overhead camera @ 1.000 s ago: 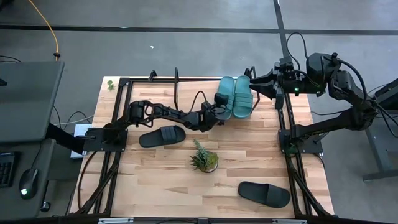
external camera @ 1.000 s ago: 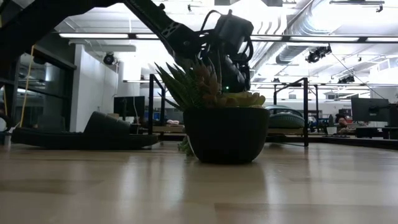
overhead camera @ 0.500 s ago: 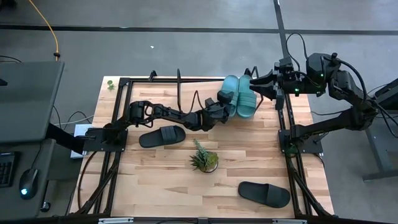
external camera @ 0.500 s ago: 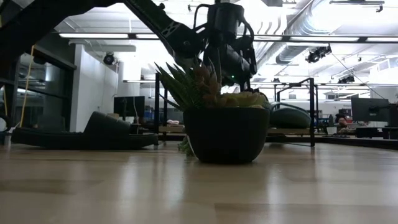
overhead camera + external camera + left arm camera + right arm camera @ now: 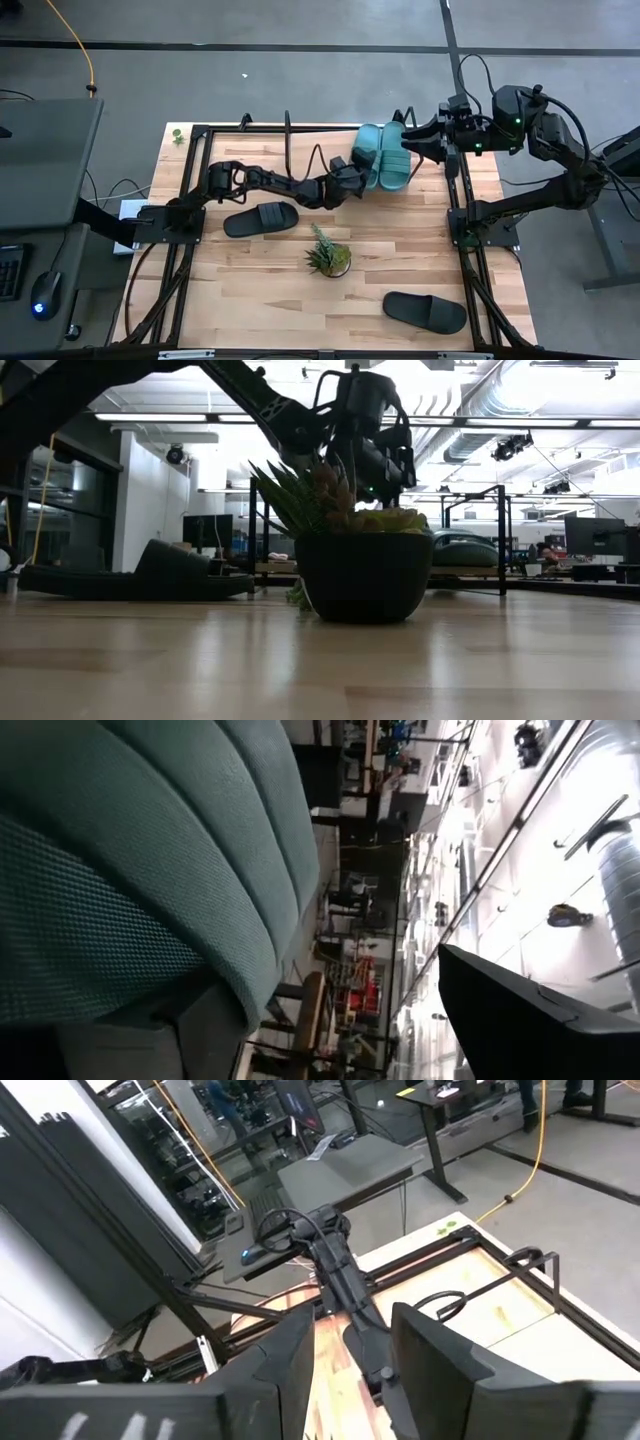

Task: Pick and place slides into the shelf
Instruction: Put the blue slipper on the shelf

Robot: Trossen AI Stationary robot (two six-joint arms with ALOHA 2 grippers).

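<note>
Two teal slides (image 5: 382,155) lie side by side on the shelf (image 5: 287,135) at the table's far edge; the low view shows one (image 5: 462,550) between the shelf's posts (image 5: 500,530). My left gripper (image 5: 360,168) is open at the strap of the left teal slide (image 5: 120,850). My right gripper (image 5: 410,135) waits open (image 5: 350,1370) over the shelf's right end, beside the teal pair. One black slide (image 5: 260,218) lies sole-down on the table left of centre. The other (image 5: 425,312) lies near the right front corner. My left gripper comes level from the table's near left. One finger (image 5: 150,1035) lies against the strap of the left teal slide (image 5: 230,970). The other finger (image 5: 520,1020) stands well clear of it. The slide lies flat on the shelf.
A small spiky potted plant (image 5: 328,258) stands mid-table between the black slides and fills the middle of the low view (image 5: 362,575). Black frame rails run along both sides of the table (image 5: 465,240). Bare wood lies between the plant and the shelf.
My left gripper has moved a little toward the table's right and far edge and turned at the wrist. The teal pair and the shelf's frame have slid slightly rightward with it, then stayed put.
</note>
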